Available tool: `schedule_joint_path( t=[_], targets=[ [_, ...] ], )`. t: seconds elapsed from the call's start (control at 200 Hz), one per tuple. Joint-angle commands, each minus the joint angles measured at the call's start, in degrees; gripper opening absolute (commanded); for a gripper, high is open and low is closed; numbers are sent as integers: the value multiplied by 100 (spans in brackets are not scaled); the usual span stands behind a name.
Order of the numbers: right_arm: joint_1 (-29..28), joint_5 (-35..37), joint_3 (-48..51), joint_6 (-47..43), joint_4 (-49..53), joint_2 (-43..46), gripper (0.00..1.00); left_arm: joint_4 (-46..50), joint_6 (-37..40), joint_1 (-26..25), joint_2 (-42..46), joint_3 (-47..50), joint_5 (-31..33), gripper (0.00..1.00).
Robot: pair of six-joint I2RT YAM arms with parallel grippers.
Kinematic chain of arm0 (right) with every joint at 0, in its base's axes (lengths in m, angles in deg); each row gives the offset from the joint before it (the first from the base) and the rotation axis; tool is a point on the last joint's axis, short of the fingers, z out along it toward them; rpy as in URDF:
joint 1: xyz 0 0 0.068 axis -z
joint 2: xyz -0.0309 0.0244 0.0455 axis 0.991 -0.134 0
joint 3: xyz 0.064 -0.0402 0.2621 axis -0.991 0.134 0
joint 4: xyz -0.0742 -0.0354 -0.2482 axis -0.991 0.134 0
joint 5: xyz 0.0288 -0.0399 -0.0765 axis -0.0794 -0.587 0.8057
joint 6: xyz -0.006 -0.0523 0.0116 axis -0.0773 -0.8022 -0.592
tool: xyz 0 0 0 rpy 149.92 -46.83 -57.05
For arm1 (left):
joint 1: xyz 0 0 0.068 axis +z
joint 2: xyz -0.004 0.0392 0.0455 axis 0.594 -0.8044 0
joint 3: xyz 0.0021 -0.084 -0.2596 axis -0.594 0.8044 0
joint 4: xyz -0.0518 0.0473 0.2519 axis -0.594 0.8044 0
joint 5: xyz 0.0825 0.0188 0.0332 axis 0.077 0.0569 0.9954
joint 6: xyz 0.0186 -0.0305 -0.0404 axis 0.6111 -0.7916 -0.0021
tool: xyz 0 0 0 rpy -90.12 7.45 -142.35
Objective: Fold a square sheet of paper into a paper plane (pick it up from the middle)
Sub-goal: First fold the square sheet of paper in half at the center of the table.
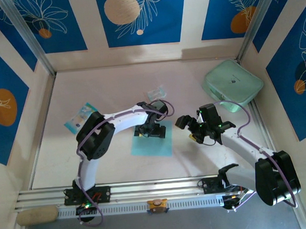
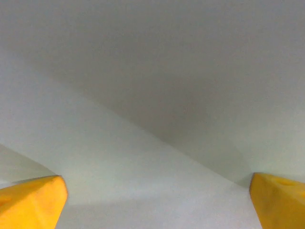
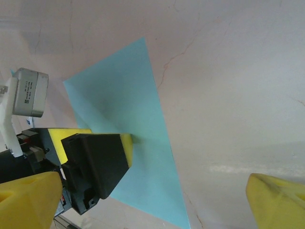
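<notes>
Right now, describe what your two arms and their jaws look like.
Both arms match: the left arm and right arm have white links, bulky black joint housings and a purple cable looping alongside each. The jaws are black, tipped with yellow wedge-shaped pads.

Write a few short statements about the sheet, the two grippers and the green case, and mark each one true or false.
1. The square sheet of paper lies on the table. True.
2. The left gripper is shut on the sheet. False: it is open, over the sheet's far edge.
3. The right gripper holds the mint-green case. False: it is open and empty, to the right of the sheet.
4. The case sits near the far right corner. True.
</notes>
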Motion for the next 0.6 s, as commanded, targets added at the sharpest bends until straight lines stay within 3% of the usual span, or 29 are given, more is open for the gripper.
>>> schedule_joint_path(
  t=[0.0,0.595],
  targets=[
    [24,-21,-86,-46,143,99,99,67,-105,-55,-203,167,-32,100],
    [24,69,-138,2,156,-47,99,44,-141,-82,-244,233,93,97]
  ],
)
